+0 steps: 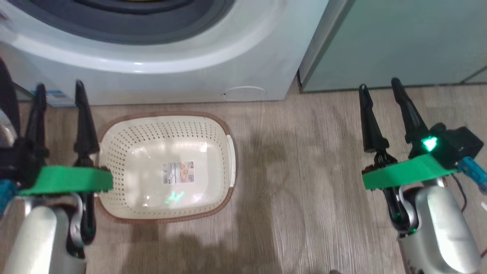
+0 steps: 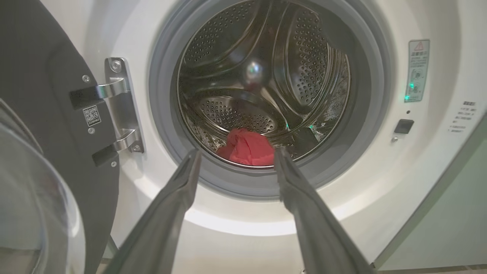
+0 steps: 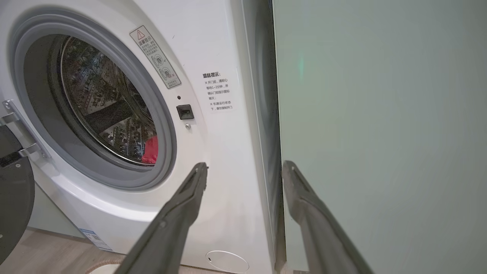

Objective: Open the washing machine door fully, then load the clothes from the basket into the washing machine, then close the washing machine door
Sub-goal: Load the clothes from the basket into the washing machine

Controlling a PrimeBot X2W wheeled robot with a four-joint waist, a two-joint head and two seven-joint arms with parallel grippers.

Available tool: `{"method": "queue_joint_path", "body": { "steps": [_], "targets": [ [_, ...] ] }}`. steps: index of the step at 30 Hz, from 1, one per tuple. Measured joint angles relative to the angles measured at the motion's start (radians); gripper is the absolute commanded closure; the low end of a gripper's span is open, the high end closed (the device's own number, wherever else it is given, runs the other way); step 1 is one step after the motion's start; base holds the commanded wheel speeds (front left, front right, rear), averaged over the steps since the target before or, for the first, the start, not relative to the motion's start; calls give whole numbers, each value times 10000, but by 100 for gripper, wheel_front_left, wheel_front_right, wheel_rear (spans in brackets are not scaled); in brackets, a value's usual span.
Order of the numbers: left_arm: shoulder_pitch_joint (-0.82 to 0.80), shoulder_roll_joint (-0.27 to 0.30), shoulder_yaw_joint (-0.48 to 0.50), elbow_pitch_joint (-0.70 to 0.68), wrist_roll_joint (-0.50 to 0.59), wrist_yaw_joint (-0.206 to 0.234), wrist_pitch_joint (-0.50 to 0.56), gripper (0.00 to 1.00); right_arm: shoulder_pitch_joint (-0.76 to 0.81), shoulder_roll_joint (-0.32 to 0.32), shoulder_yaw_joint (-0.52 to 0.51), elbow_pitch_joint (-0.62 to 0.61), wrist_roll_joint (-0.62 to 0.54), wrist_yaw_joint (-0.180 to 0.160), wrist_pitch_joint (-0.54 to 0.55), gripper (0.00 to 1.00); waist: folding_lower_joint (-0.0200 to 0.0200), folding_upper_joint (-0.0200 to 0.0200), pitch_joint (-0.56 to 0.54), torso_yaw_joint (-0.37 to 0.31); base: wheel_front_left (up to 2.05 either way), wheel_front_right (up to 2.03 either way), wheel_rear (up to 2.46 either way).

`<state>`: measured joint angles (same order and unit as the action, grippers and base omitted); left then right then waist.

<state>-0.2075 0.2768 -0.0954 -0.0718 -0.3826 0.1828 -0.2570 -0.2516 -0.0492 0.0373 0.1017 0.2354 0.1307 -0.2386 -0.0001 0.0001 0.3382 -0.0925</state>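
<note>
The small cream plastic basket w/ holes & a brown rim (image 1: pixel 127 148) sits on the grey-brown wood floor (image 1: pixel 304 171), right in front of the big white front-load washing machine (image 1: pixel 171 82). A sticker (image 1: pixel 178 172) lies on its bottom. The bright red cloth (image 2: pixel 247 148) lies low inside the shiny steel drum (image 2: pixel 266 76). The round door w/ black rim & clear glass middle (image 2: pixel 45 125) hangs wide open on the L. L end effector (image 1: pixel 59 87) is released, holding nothing, by the basket's L edge. R end effector (image 1: pixel 379 84) is released too, nothing in it, well apart on the R, near the pale green cabinet (image 1: pixel 399 42).
</note>
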Motion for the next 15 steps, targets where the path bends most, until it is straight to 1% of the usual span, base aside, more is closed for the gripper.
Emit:
{"method": "queue_joint_path", "body": {
  "steps": [9, 15],
  "targets": [
    [1338, -21, -359, -29, 192, 142, 96, 0, 1101, 4, -330, -345, -230, 0, 531, 0, 0, 0, -1036, 114, 0, 0, 0],
    [1742, -12, -518, -65, 209, 142, 107, 0, 1516, 6, -468, -631, -232, 0, 788, 0, -1, 0, -1541, 102, 0, 0, 0]
  ]
}}
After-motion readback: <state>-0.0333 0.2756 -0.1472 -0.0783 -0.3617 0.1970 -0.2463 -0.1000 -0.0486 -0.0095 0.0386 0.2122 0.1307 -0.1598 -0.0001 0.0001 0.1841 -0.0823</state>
